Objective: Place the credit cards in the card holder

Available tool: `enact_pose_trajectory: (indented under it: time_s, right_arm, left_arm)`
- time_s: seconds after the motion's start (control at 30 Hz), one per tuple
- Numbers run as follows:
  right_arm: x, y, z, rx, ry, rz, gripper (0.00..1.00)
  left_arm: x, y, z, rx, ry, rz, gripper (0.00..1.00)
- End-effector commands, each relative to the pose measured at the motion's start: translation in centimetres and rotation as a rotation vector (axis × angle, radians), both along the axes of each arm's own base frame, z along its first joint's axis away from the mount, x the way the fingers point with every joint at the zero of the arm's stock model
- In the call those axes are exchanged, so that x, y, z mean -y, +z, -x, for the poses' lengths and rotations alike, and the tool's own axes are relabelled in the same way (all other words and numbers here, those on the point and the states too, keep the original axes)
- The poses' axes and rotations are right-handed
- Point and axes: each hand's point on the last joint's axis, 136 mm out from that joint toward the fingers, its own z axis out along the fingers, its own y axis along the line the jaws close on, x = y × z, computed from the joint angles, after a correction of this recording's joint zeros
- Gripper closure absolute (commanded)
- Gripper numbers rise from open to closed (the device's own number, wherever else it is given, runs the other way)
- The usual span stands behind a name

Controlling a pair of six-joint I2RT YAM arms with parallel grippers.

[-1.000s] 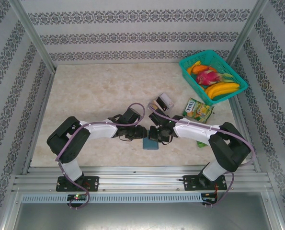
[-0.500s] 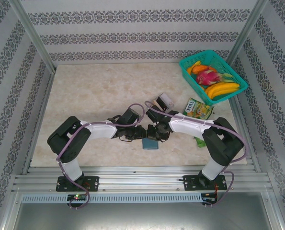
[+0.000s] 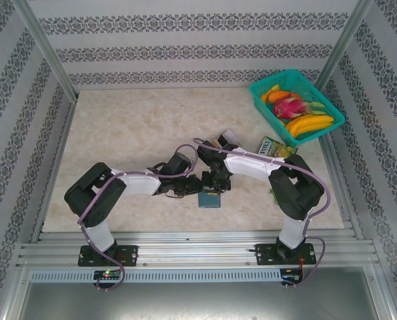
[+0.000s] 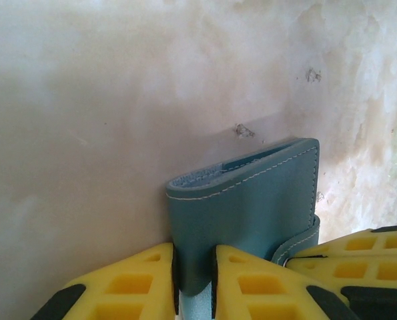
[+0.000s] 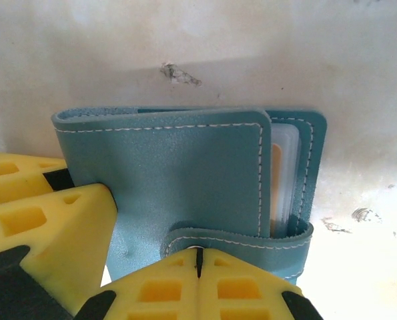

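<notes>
The teal card holder [image 3: 209, 199] lies near the table's front middle, folded over. My left gripper [image 4: 195, 280] is shut on its folded spine edge [image 4: 251, 200]. My right gripper [image 5: 199, 257] is shut, its tips pressed together against the closing strap [image 5: 238, 238] at the snap. A tan card edge [image 5: 276, 187] shows inside the clear sleeves at the card holder's open side. In the top view both grippers meet over the card holder, the left gripper [image 3: 193, 189] from the left and the right gripper [image 3: 212, 188] from behind. More credit cards [image 3: 219, 141] lie behind the right arm, partly hidden.
A teal basket [image 3: 261, 90] of fruit stands at the back right. A green-yellow snack packet [image 3: 275, 147] lies beside the right arm. Metal frame rails run along the table's near edge [image 3: 198, 248].
The right arm has turned its shut gripper a little at the card holder's strap. The left gripper has closed onto the card holder's folded edge.
</notes>
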Motion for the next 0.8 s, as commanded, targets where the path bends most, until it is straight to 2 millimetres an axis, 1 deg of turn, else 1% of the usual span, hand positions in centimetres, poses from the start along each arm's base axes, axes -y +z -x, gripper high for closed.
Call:
enact_pose_trajectory:
  time_s: [0.0,0.1,0.13,0.2,0.3,0.37,0.43,0.5,0.57,0.63,0.77]
  right_arm:
    - [0.7,-5.3,2.2,-0.094,0.052,0.105,0.96]
    - [0.2,-5.7,2.1,-0.102,0.050,0.098,0.96]
    - [0.1,-5.6,2.0,-0.099,0.047,0.091,0.96]
    - [-0.3,-4.6,1.6,-0.069,0.036,0.051,0.96]
    - [-0.5,-1.7,0.6,0.024,0.017,-0.032,0.96]
    - [-0.5,0.5,0.0,0.076,-0.005,-0.107,0.96]
    - [0.0,2.1,-0.2,0.119,-0.018,-0.140,0.95]
    - [0.5,3.0,-0.1,0.143,-0.020,-0.164,0.95]
    - [1.1,3.1,0.2,0.141,-0.034,-0.175,0.95]
    - [1.2,2.5,0.6,0.122,-0.040,-0.180,0.95]
    - [0.4,1.7,1.0,0.101,-0.028,-0.196,0.95]
  left_arm:
    - [0.5,-2.5,2.9,-0.105,-0.053,0.003,0.80]
    - [0.5,-2.6,3.0,-0.102,-0.054,0.005,0.80]
    - [0.4,-2.6,3.0,-0.101,-0.051,0.004,0.80]
    - [0.4,-2.5,3.0,-0.098,-0.048,0.007,0.80]
    - [0.5,-2.2,3.0,-0.092,-0.049,0.008,0.79]
    - [0.4,-2.0,3.0,-0.088,-0.050,0.006,0.75]
    - [0.3,-1.8,2.9,-0.082,-0.049,0.002,0.74]
    - [0.4,-1.5,2.9,-0.073,-0.060,0.003,0.70]
    - [0.3,-1.3,2.9,-0.066,-0.065,-0.002,0.69]
    - [0.4,-1.1,3.0,-0.061,-0.074,0.000,0.66]
    - [0.7,-1.0,3.3,-0.064,-0.099,0.008,0.65]
